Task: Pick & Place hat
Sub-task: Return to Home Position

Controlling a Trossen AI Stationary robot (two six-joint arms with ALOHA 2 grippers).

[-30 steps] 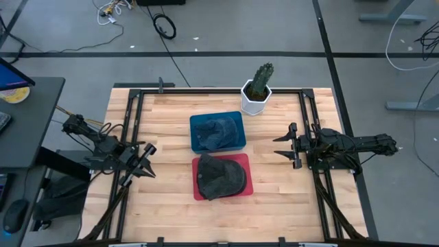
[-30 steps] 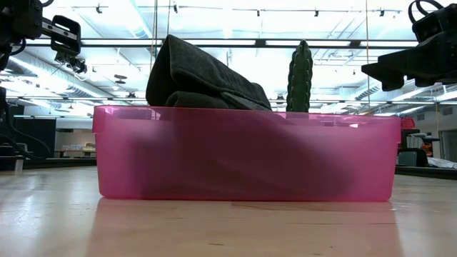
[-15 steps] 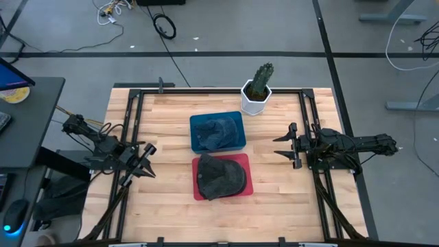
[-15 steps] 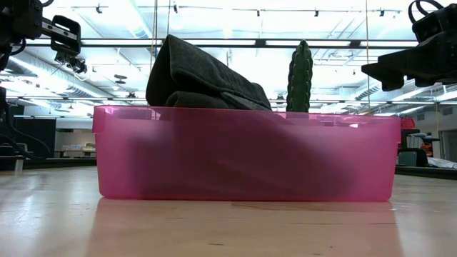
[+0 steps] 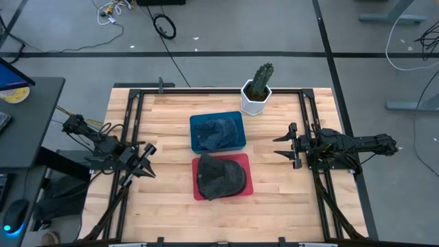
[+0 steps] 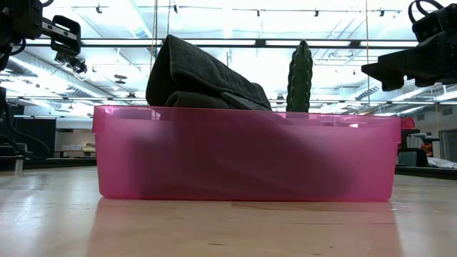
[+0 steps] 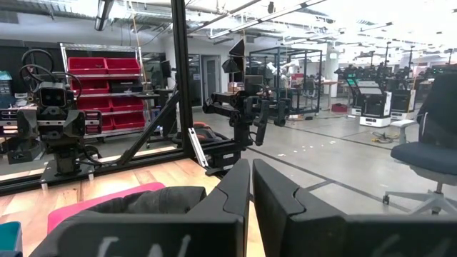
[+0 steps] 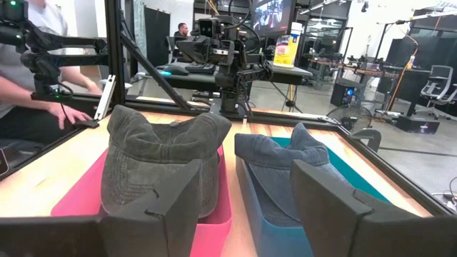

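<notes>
A dark grey hat (image 5: 221, 175) lies in a pink bin (image 5: 247, 182) at the table's middle, near side. Its crown stands above the bin's rim in the low view (image 6: 201, 75). A blue-grey hat (image 5: 218, 130) lies in a blue bin (image 5: 195, 142) just behind it. My left gripper (image 5: 147, 165) hovers shut near the table's left edge, level with the pink bin, apart from it. My right gripper (image 5: 278, 147) hovers open near the right edge, pointing at the bins. The right wrist view shows both hats (image 8: 161, 153) (image 8: 282, 160) ahead of its spread fingers.
A cactus in a white pot (image 5: 257, 90) stands at the table's far edge, behind the blue bin. A black frame (image 5: 134, 103) runs round the table. Bare wood lies left and right of the bins. A person's arm (image 8: 43, 100) shows beyond the table.
</notes>
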